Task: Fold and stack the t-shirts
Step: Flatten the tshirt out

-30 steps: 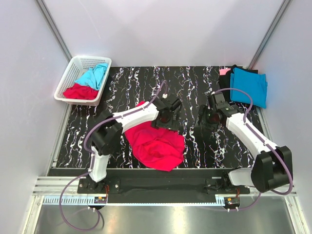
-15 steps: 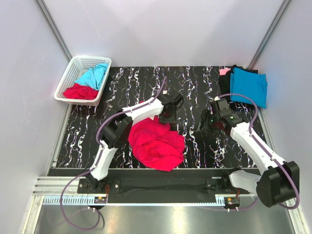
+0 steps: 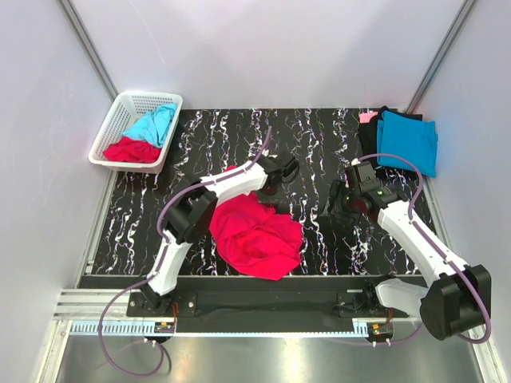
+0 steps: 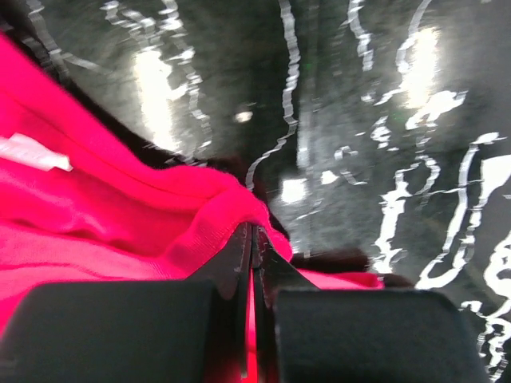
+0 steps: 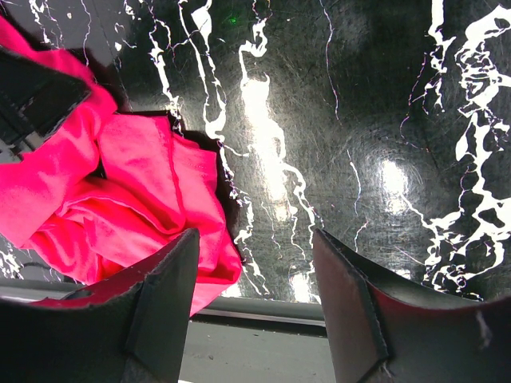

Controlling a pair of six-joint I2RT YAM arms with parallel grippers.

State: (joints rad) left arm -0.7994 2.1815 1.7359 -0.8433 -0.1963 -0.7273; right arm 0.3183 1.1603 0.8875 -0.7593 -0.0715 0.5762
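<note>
A crimson red t-shirt (image 3: 255, 235) lies crumpled on the black marbled table near the front middle. My left gripper (image 3: 275, 182) is at the shirt's far edge. In the left wrist view its jaws are pressed together (image 4: 254, 239) with a fold of the red t-shirt (image 4: 120, 215) pinched between them. My right gripper (image 3: 339, 206) hovers to the right of the shirt, apart from it. Its fingers stand wide open (image 5: 255, 239) with nothing between them, and the red t-shirt (image 5: 136, 199) lies to their left.
Folded t-shirts are stacked at the back right corner: turquoise (image 3: 409, 140) on top, black (image 3: 371, 136) and pale pink (image 3: 367, 117) beneath. A white lattice basket (image 3: 120, 112) at the back left holds a turquoise shirt (image 3: 153, 124) and a red shirt (image 3: 132, 150).
My left gripper has reached to the shirt's far edge and shut on a fold of it. My right arm has shifted a little toward the front, still open.
</note>
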